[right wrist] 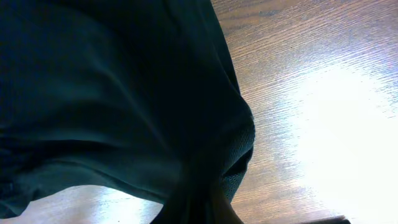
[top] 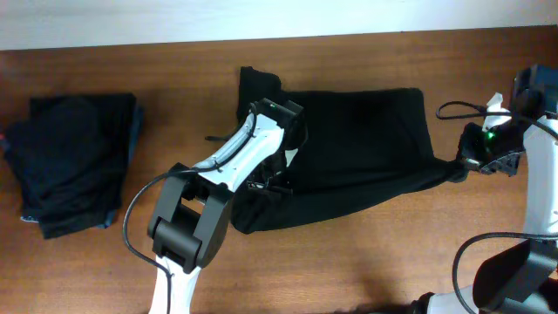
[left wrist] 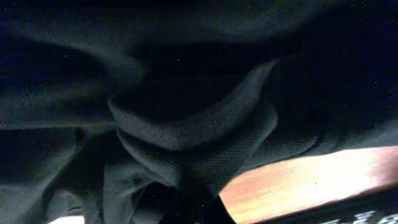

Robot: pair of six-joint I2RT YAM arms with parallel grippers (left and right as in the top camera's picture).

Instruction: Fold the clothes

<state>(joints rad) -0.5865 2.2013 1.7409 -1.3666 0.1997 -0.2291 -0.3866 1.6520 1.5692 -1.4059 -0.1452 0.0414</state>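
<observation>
Overlying garment [top: 366, 148], left arm [top: 240, 153], stack [top: 74, 166] aside

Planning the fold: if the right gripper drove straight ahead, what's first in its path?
The black garment pinched in the right gripper; beyond the fabric, probably the wooden table top, though depth is unclear.

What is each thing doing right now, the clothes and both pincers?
Black garment, unfolded, spread out, pinched at two spots.
Folded stack, folded, lying apart, untouched.
Left pincer, shut on black garment.
Right pincer, shut on black garment's edge.
</observation>
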